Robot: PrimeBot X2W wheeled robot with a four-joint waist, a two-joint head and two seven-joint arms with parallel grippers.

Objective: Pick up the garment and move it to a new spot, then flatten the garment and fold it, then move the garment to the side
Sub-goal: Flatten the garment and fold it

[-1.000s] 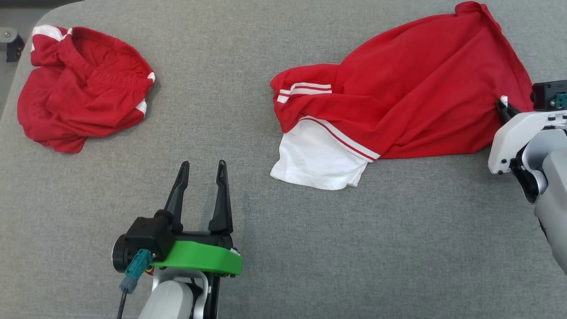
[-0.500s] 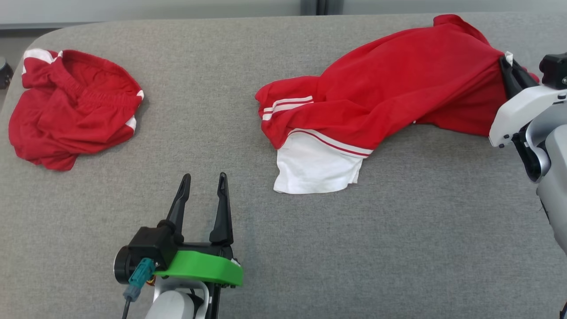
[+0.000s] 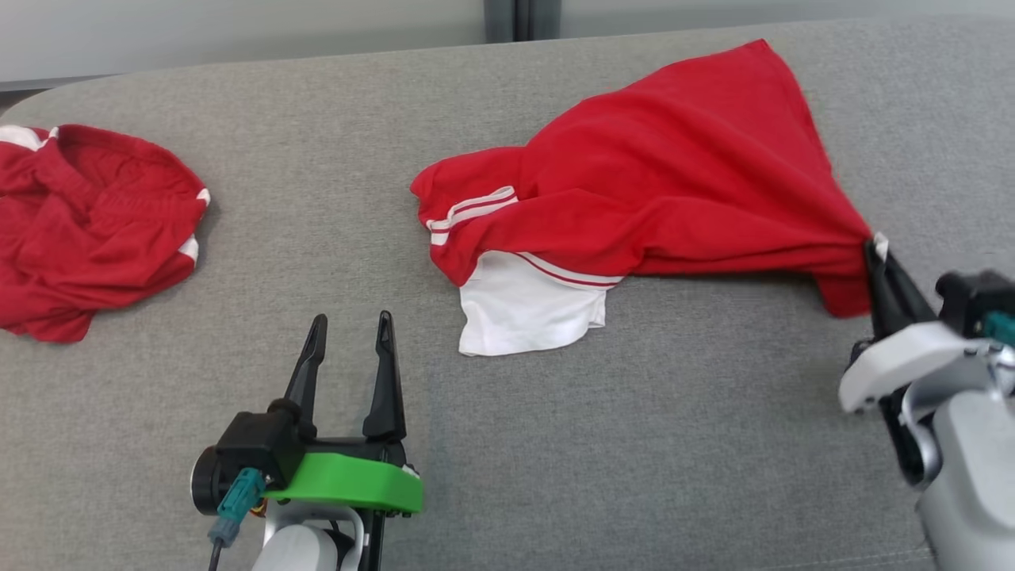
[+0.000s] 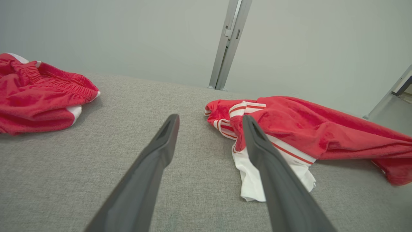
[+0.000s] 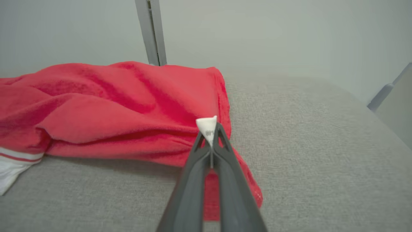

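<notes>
My right gripper point(image 3: 872, 252) is clamped on a corner of the garment point(image 3: 674, 182). In its wrist view the two fingers meet at the tips with red cloth pinched between them. A small white label point(image 5: 207, 126) pokes out just past the fingertips, and a red flap hangs down beside the fingers. From that pinch the garment stretches away to the left of the right gripper and lies rumpled on the grey surface point(image 3: 634, 444), its far corner ahead of the gripper. At the end farthest from the right gripper a striped red cuff sits just above a white sleeve point(image 3: 523, 313), which lies flat on the surface.

My left gripper point(image 3: 351, 321) has its fingers spread apart with nothing between them, low over the grey surface. The white sleeve lies ahead and to the right of its fingertips, near but not touching. A second red garment point(image 3: 87, 230), bunched, with an elastic waistband, lies well off to the left of the left gripper. A grey post point(image 3: 519, 16) stands beyond the surface's far edge.
</notes>
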